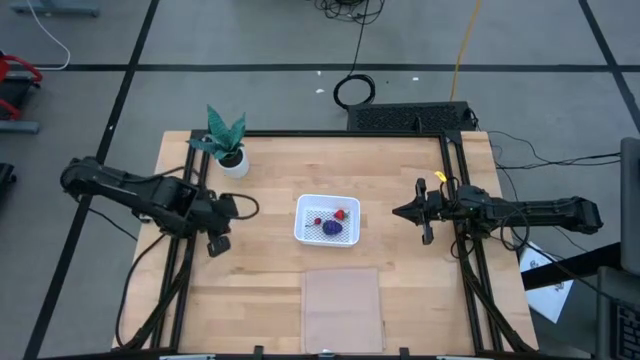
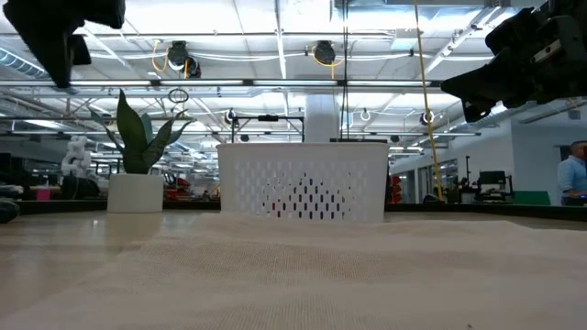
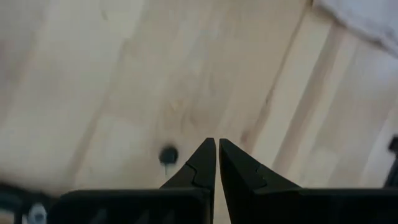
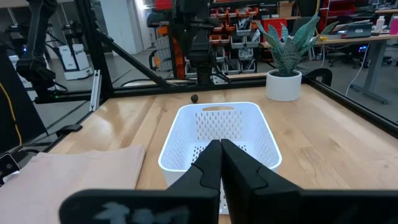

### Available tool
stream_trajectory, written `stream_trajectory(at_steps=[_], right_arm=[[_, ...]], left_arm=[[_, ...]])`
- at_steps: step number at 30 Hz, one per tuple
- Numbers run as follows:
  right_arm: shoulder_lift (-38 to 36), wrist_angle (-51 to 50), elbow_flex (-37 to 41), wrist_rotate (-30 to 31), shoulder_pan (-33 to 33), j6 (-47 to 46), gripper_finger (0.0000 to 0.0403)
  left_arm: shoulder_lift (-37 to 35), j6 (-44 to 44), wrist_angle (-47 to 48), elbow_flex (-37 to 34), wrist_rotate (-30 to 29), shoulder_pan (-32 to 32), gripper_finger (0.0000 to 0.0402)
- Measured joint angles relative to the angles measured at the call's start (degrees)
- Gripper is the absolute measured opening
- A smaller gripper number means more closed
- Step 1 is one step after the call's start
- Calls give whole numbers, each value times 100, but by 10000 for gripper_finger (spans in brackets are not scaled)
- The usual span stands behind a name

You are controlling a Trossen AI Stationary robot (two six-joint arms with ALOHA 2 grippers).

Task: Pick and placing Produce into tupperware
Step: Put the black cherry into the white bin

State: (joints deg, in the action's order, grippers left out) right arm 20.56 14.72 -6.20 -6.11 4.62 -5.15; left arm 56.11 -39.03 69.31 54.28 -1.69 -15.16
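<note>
The white tupperware (image 1: 326, 220) stands mid-table, with a purple lumpy cluster (image 1: 333, 229) and two small red pieces (image 1: 340, 214) in it. A small dark berry (image 3: 168, 154) lies on the bare wood to the tupperware's left, also seen in the right wrist view (image 4: 194, 98). My left gripper (image 3: 216, 146) is shut with nothing between its fingers and points steeply down above the table, close beside the berry (image 1: 220, 241). My right gripper (image 1: 397, 212) is shut, level, right of the tupperware and pointing at it (image 4: 219, 144).
A potted green plant (image 1: 228, 145) stands at the far left of the table. A flat pinkish-beige cloth (image 1: 343, 305) lies near the front edge, in front of the tupperware. Black frame rails (image 1: 455, 200) run along the table's sides.
</note>
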Motion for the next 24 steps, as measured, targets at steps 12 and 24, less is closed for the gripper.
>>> stream_trajectory(at_steps=[12,24], right_arm=[[-1,-121,0,0,-2,-13,0],[-2,-129,0,0,-2,-20,0]], left_arm=[[383,-205,685,-4,337,-108,21],[396,-193,302,-7,91,-411,156]])
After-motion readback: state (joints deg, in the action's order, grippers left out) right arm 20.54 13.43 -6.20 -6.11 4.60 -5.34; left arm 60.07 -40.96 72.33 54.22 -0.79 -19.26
